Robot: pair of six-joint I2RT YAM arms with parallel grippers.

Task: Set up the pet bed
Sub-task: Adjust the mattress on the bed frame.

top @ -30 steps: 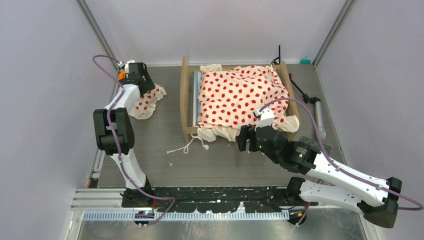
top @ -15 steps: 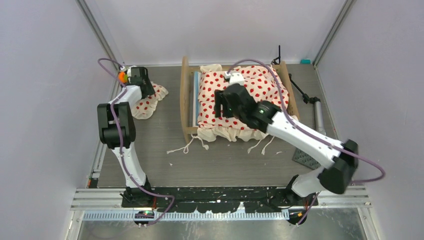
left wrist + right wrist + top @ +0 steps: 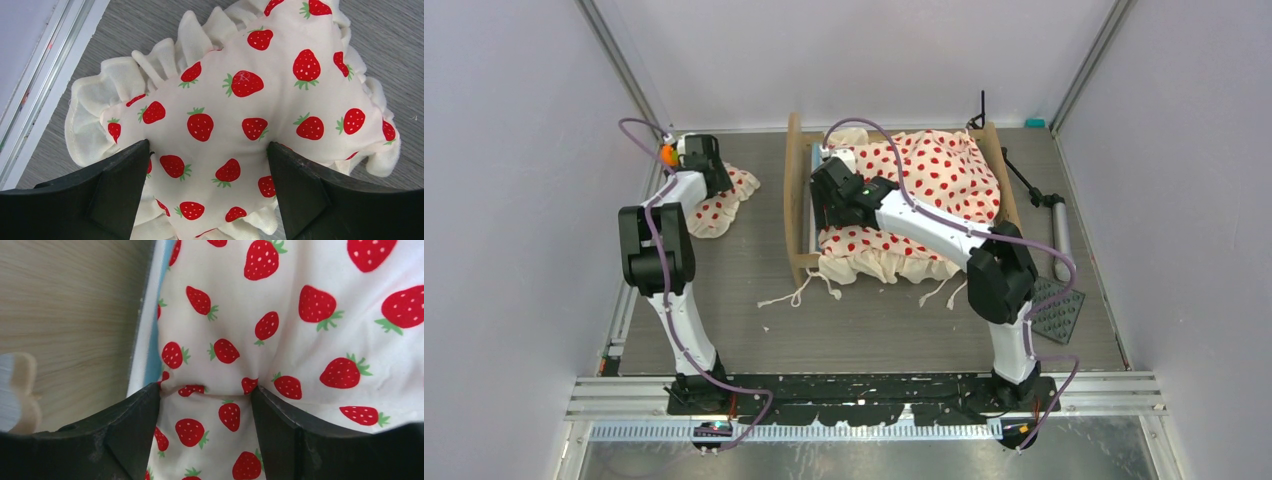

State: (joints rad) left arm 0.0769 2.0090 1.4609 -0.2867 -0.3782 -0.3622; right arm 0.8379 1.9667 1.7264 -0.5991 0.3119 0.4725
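Observation:
The pet bed [image 3: 794, 200] is a light-wood frame in the middle of the table, covered by a cream strawberry-print blanket [image 3: 924, 180] with ruffles. My right gripper [image 3: 827, 205] reaches across to the bed's left end. In the right wrist view it [image 3: 206, 392] is open and pressed into the blanket [image 3: 300, 315], a crease of cloth between its fingertips, beside the striped mattress edge [image 3: 150, 355] and the end board [image 3: 70, 315]. A matching ruffled pillow [image 3: 724, 205] lies on the table at the left. My left gripper [image 3: 208, 150] is open, straddling the pillow [image 3: 240, 100].
A black tripod stand [image 3: 1034, 195] lies right of the bed. A dark studded mat [image 3: 1056, 310] sits at the front right. Loose cream strings [image 3: 789, 295] trail on the table before the bed. Walls close in on three sides.
My right arm swung from the bed's front right corner across the blanket to its left end. The left arm shifted slightly over the pillow early on, then held still.

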